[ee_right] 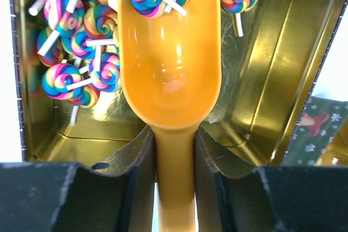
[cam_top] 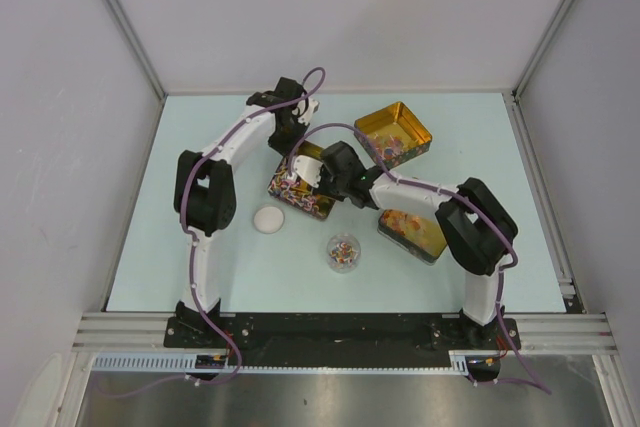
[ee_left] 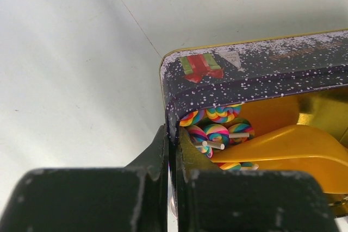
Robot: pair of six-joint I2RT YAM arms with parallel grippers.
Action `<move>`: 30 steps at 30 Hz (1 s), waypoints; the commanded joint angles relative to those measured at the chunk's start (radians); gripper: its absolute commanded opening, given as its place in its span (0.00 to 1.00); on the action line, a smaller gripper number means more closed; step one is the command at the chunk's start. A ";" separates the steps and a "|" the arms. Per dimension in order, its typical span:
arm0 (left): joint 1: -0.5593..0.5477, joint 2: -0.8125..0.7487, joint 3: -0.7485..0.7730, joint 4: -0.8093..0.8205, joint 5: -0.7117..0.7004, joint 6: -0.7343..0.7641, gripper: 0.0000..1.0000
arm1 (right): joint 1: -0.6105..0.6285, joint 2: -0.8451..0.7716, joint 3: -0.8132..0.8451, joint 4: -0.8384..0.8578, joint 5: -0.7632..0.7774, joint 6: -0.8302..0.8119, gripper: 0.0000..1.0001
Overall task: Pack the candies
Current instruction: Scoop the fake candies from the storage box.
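1. Near the middle of the table, a dark, snow-speckled tin is sitting open, and both arms are reaching into it from opposite sides.
2. The left gripper is pinching the tin's wall at a corner, its jaws almost fully closed with only the thin metal between them. It is probably bracing the tin so that it is not sliding while it is being dug into.
3. The right gripper is clamping the narrow handle of an orange scoop, its jaws drawn in tight against both sides of the stem. The bowl is pointing toward 12 o'clock in the right wrist view and lying low inside the tin.
4. The candies, rainbow swirls on white sticks, are lying heaped in the tin from 9 to 12 o'clock of the scoop. A few are riding on its front lip, so a load seems to be gathering.
5. A clear cup is standing at 5 o'clock of the tin with some candies in it, likely the place being filled. A white lid is lying at 8 o'clock.
6. A gold tin at 1 o'clock is also holding candies.
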 commanded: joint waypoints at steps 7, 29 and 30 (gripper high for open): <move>-0.015 -0.039 0.020 0.003 0.058 -0.026 0.00 | -0.033 -0.060 -0.065 0.074 -0.096 0.071 0.00; -0.010 -0.024 0.018 0.000 0.038 -0.025 0.00 | -0.099 -0.151 -0.191 0.186 -0.222 0.080 0.00; -0.010 -0.022 0.018 0.000 0.035 -0.026 0.00 | -0.102 -0.155 -0.196 0.191 -0.228 0.083 0.00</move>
